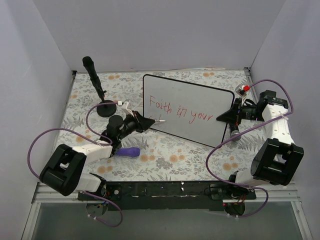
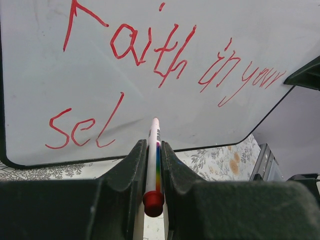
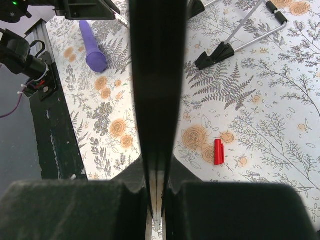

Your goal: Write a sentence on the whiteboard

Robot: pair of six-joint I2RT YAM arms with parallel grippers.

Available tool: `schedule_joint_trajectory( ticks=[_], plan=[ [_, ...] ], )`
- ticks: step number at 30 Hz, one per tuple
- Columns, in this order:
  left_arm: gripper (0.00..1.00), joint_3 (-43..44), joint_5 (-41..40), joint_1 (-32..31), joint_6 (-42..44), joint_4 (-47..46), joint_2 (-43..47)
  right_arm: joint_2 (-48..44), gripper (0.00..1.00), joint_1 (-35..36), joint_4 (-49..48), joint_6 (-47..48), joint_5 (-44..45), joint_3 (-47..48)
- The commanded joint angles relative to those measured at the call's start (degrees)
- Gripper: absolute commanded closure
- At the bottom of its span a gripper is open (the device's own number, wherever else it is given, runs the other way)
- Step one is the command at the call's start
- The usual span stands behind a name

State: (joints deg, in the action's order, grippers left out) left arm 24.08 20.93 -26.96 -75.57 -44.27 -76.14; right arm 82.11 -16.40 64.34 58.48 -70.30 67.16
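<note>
Red marker lettering on the whiteboard [image 1: 197, 95], standing mid-table on a floral cloth [image 1: 165, 157]. The sentence [image 2: 150, 50] so far: "Faith in your" on the top line, "sel" below at the left. Judged unfinished, with the next letter due just right of "sel".

Left gripper [image 2: 152, 145] clenched on the marker [image 2: 155, 131], red butt end toward the wrist camera, tip aimed at the board just right of the "l". Cannot tell whether the tip is touching. Right gripper [image 3: 156, 165] clamped on the board's right edge, steadying it.

Recommended for the stroke:
- Hold the right-hand clamp firm against tipping.
- Set the tip down squarely with light pressure.
- Start close beside the "l", on the same baseline.
- Match the height of the letters already there.

Containers: none seen in any view. Loose items only:
- Small red piece [image 3: 218, 151], likely a cap, on the cloth.
- Purple handle-shaped object [image 1: 129, 152] near the left arm.
- Black stand [image 1: 100, 95] at far left.
</note>
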Motion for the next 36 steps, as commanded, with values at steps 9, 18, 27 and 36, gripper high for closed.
schedule_joint_trajectory(
  ticks=[9, 18, 27, 36],
  plan=[
    [1.0, 3.6, -6.0, -1.0, 1.3, -1.9, -3.4, -1.5, 0.99, 0.6, -0.4, 0.9, 2.8, -0.1],
    [1.0, 3.2, -8.8, -1.0, 2.2, 1.2, -2.7, -1.5, 0.99, 0.7, -0.4, 0.9, 2.9, -0.1],
    [1.0, 1.2, -9.7, -1.1, 3.7, 3.0, -1.7, -1.7, 0.99, 0.7, -0.4, 0.9, 3.0, -0.1],
    [1.0, -0.1, -8.9, -1.0, 4.7, 4.6, -1.0, -1.6, 0.99, 0.7, -0.4, 0.9, 2.9, 0.0]
  ],
)
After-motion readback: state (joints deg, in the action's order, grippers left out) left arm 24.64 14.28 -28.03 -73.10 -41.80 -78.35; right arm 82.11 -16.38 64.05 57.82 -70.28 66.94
